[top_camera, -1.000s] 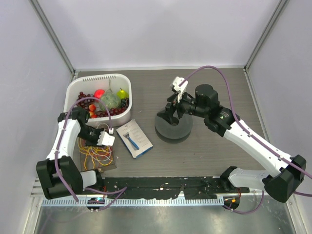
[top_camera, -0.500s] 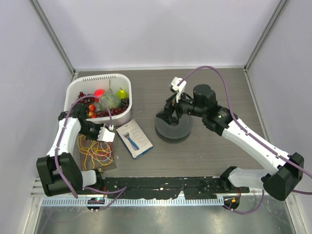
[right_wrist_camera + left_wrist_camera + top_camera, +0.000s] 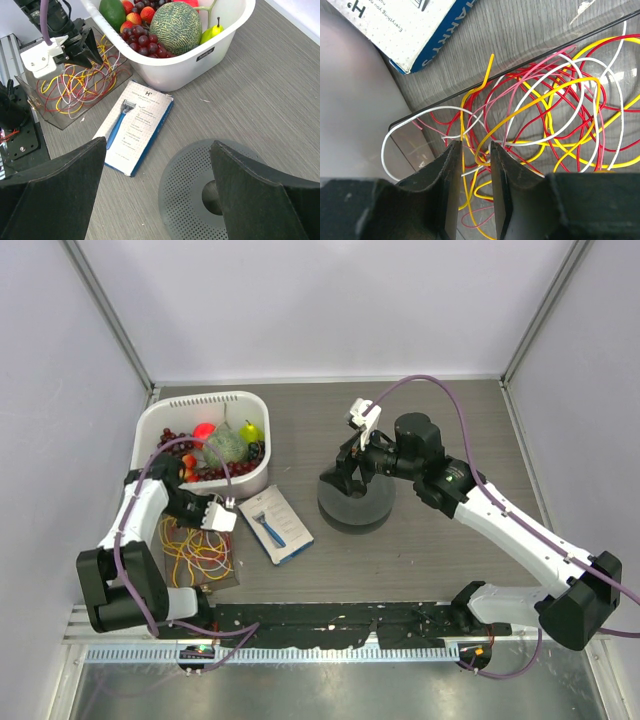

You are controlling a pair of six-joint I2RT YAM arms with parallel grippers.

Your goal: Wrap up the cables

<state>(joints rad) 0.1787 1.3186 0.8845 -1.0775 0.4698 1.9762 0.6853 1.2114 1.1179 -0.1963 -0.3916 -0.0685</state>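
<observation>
The spool [image 3: 187, 175] is running off the bottom edge, partly behind the right end effector [image 3: 159, 145]. The wires [image 3: 545, 110] are lying partly under the left end effector [image 3: 475, 145], overrunning the right edge.

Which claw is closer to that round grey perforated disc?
The right claw: it hangs open high above the spool. The left claw is far off, over the tangled coloured wires.

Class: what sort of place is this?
Probably a robotics test cell: white walls box in a grey table, a left arm and right arm are bolted at its edge, with a fruit tub as prop.
</observation>
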